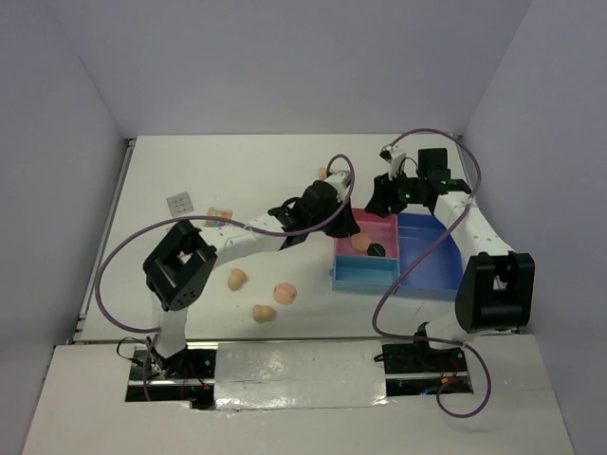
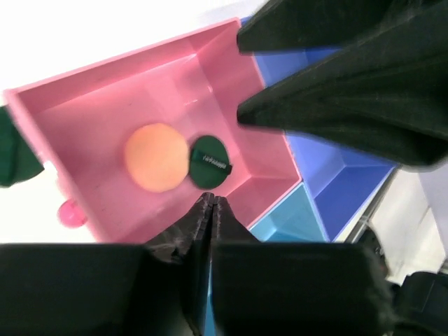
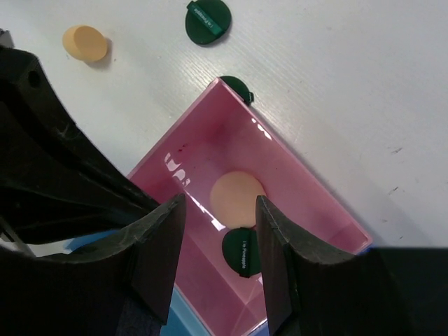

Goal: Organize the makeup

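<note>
The pink compartment (image 2: 105, 105) of the tray holds a flat peach pad (image 2: 157, 157) and a dark green disc (image 2: 210, 162), touching each other. Both also show in the right wrist view: the pad (image 3: 236, 196) and the disc (image 3: 242, 250). My left gripper (image 2: 211, 199) is shut and empty above that compartment's left side. My right gripper (image 3: 219, 203) is open and empty above the same compartment. Two more green discs (image 3: 208, 19) (image 3: 236, 87) and a peach pad (image 3: 85, 43) lie on the table beyond the tray. Three peach sponges (image 1: 236, 279) (image 1: 285, 293) (image 1: 263, 313) lie left of the tray.
The tray (image 1: 446, 275) also has light blue and dark blue compartments. Two small palettes (image 1: 180, 203) (image 1: 219, 212) lie at the far left. The two grippers (image 1: 322, 210) (image 1: 387, 197) are close together over the tray. Walls enclose the table.
</note>
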